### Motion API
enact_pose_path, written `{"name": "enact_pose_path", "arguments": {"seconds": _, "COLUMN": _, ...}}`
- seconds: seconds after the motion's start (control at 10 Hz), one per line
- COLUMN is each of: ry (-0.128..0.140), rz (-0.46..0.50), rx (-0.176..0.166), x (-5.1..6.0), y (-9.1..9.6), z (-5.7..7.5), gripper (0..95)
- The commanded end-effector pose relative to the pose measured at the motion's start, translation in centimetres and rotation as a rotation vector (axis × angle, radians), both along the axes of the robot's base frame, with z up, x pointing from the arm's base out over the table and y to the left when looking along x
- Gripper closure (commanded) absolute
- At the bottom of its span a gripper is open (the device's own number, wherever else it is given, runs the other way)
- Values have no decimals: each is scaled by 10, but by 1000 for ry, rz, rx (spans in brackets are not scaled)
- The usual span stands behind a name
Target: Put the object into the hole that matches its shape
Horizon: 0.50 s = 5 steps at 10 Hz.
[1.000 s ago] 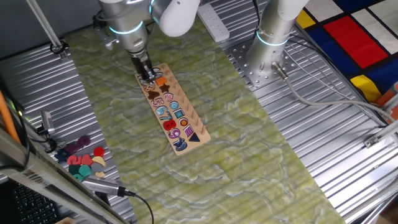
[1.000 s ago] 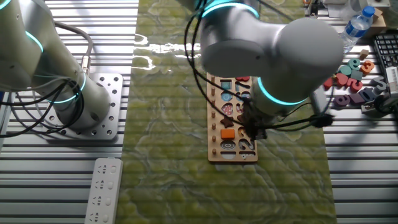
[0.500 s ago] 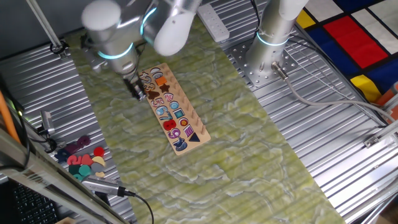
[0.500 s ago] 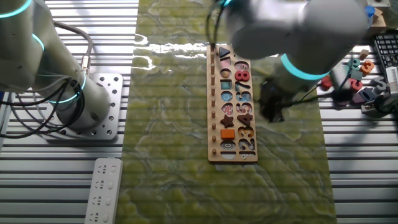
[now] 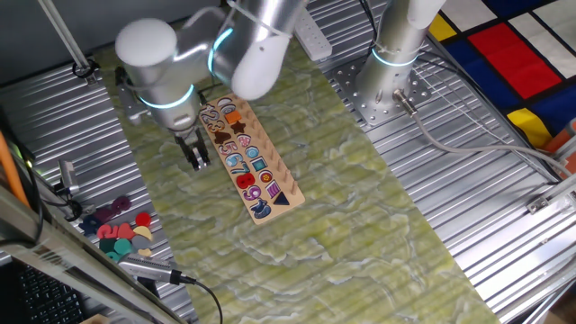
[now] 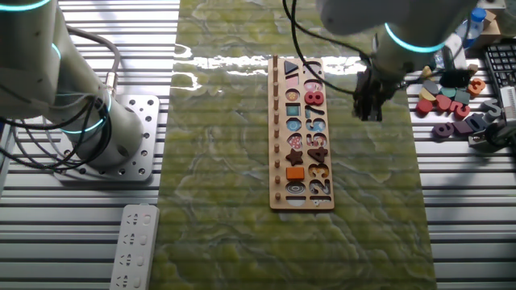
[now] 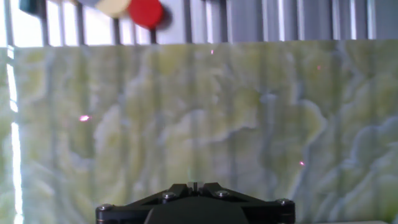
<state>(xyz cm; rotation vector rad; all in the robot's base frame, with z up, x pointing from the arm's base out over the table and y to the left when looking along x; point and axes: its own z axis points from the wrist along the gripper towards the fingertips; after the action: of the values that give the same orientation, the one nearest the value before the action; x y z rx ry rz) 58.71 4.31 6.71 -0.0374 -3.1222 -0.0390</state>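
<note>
The long pale wooden board point(image 6: 279, 137) lies on the green mat and also shows in both fixed views point(image 5: 279, 175). The small orange square piece point(image 6: 295, 172) lies flat in a square recess near one end of the board, next to a brown star; it also shows in both fixed views point(image 5: 231, 116). My gripper point(image 5: 197, 162) is off the board, low over the bare mat beside it point(image 6: 369, 113). The hand view shows its fingertips point(image 7: 194, 185) pressed together with nothing between them, over the mat. The board is out of the hand view.
Loose coloured pieces lie on the metal table past the mat's edge point(image 5: 121, 229) point(image 6: 455, 97); a red disc point(image 7: 146, 11) shows at the hand view's top. A second arm's base point(image 6: 97, 129), a white power strip point(image 6: 133, 246) and a water bottle point(image 6: 468, 28) stand around.
My gripper has left the board's orange-piece end and moved sideways off the board towards the loose pieces. The orange piece stays in its recess.
</note>
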Motion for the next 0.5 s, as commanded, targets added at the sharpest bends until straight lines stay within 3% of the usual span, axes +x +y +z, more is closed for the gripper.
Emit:
{"name": "enact_pose_path", "arguments": {"seconds": 0.1, "ry": 7, "rz": 15, "rx": 2, "x": -4, "y": 3, "z": 12, "gripper": 950}}
{"name": "enact_pose_path", "arguments": {"seconds": 0.2, "ry": 3, "rz": 21, "rx": 2, "x": -6, "y": 7, "z": 20, "gripper": 950}}
{"name": "enact_pose_path", "arguments": {"seconds": 0.5, "ry": -10, "rz": 43, "rx": -10, "x": -8, "y": 11, "z": 22, "gripper": 950}}
